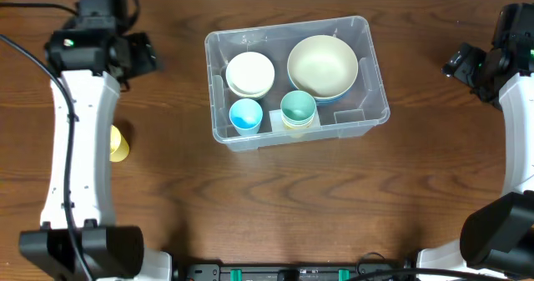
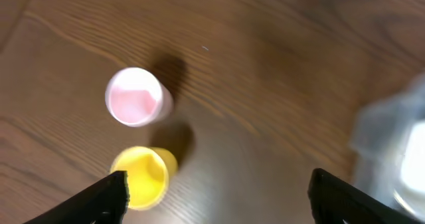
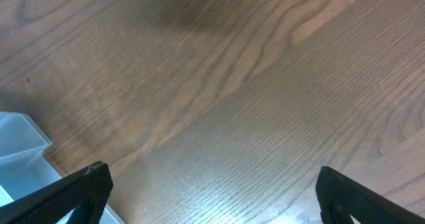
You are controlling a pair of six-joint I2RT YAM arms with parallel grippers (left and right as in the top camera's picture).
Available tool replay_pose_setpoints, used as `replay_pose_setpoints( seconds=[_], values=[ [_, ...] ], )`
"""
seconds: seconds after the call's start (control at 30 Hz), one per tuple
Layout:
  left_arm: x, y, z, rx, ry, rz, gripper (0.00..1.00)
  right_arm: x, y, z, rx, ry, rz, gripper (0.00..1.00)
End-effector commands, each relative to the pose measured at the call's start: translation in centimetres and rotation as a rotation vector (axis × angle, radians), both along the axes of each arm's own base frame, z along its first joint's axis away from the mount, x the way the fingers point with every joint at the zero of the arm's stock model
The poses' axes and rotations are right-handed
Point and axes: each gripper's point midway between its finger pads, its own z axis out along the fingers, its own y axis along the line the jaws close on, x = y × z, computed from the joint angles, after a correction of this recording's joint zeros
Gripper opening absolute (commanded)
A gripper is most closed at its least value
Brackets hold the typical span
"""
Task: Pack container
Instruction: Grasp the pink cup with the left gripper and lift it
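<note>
Clear rectangular container sits mid-table, slightly askew, holding bowls and cups.

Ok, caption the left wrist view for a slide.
Open left gripper above a pink cup and a yellow cup on the table; container blurred at right.

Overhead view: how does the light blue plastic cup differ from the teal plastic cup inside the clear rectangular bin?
The light blue plastic cup stands left of the teal plastic cup. The blue cup seems alone; the teal cup appears nested in a pale yellow cup. Both stand upright, mouths up, along the near wall of the clear rectangular plastic bin.
</note>
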Motion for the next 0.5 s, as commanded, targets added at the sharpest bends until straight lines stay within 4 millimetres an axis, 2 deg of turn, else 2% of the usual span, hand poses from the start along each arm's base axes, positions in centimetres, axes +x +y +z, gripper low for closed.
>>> replay_pose_setpoints(
  seconds=[0.0, 0.07, 0.2, 0.23, 0.47],
  values=[
    [0.5, 3.6, -2.1, 0.016, 0.038, 0.093, 0.96, 0.0, -0.2, 0.1, 0.002, -0.005, -0.019, 0.98],
    [0.9, 5.4, -3.7, 0.012, 0.063, 0.135, 0.98, -0.1, -0.2, 0.1, 0.002, -0.005, -0.019, 0.99],
    [1.8, 7.8, -7.5, -0.043, 0.112, 0.177, 0.99, 0.0, -0.2, 0.1, 0.002, -0.005, -0.019, 0.99],
    [2.2, 8.2, -8.7, -0.07, 0.125, 0.172, 0.98, -0.1, -0.2, 0.1, 0.002, -0.005, -0.019, 0.99],
    [3.1, 9.8, -14.1, -0.126, 0.197, 0.185, 0.98, -0.1, -0.2, 0.1, 0.002, -0.005, -0.019, 0.99]
  ],
)
